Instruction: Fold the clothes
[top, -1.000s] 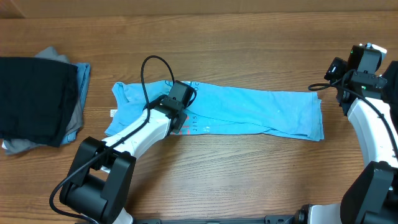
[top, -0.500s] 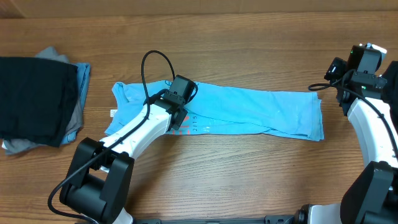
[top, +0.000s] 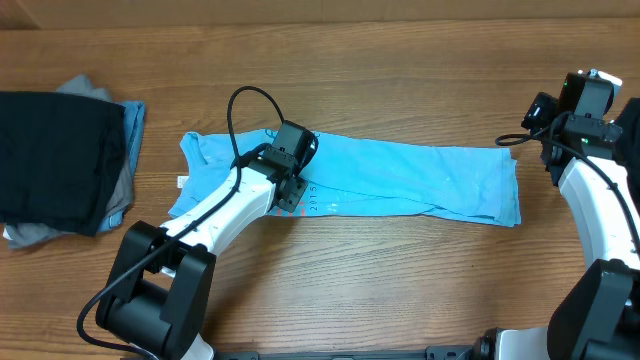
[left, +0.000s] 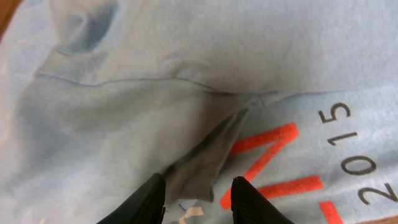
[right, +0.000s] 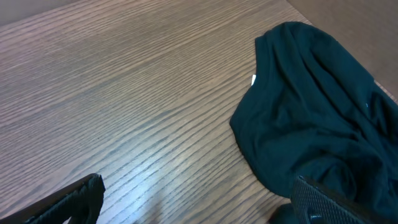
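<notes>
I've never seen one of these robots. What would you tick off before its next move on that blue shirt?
1. Light-blue shirt lying as one long flat strip on the table: ok.
2. Left gripper down over the shirt, beside the red lettering: ok.
3. Raised fold between its jaws actually pinched: cannot tell.
4. Right gripper open and over bare wood: ok.
5. Folded stack at the left lying apart from the shirt: ok.
</notes>
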